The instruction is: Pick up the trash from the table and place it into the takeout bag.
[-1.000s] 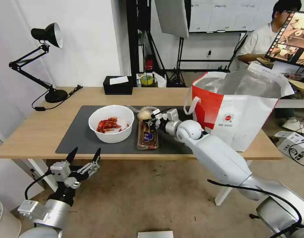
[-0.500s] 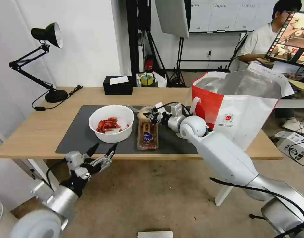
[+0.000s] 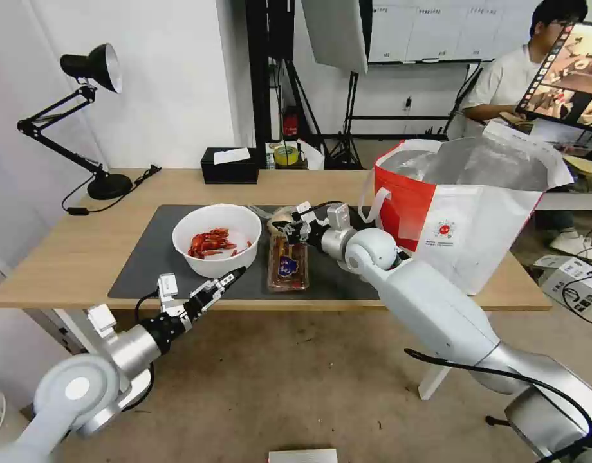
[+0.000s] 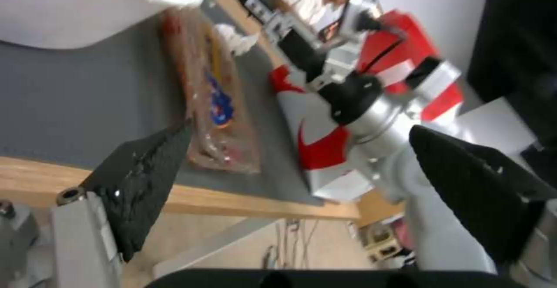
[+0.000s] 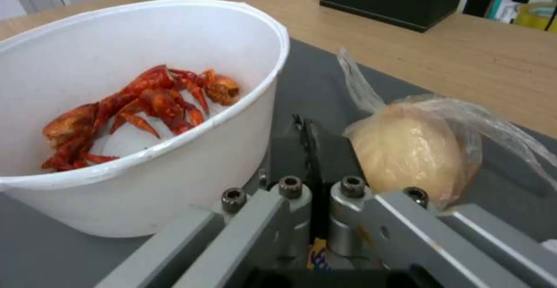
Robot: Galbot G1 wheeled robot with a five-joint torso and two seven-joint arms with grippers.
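Observation:
The white bowl (image 3: 217, 247) (image 5: 191, 157) of red shellfish scraps stands on the dark mat (image 3: 154, 257). To its right lies the clear tray (image 3: 287, 263) (image 4: 212, 105). Behind the tray sits the bagged bun (image 3: 280, 217) (image 5: 409, 151). My right gripper (image 3: 282, 227) (image 5: 307, 138) is shut, low over the mat, between the bowl and the bun, holding nothing. At the table's (image 3: 83, 251) front edge, just below the bowl, my left gripper (image 3: 228, 278) (image 4: 300, 128) is open. A crumpled tissue (image 4: 235, 40) lies past the tray. The takeout bag (image 3: 466, 212) stands open on the right.
A black tissue box (image 3: 230, 166) and a roll of tape (image 3: 286, 155) sit at the back edge. A black desk lamp (image 3: 90, 116) stands at the back left. Bare wood lies left of the mat.
My left arm has swung to the right, its gripper still at the front edge by the bowl. My right gripper has moved a little left, toward the gap between bowl and bun.

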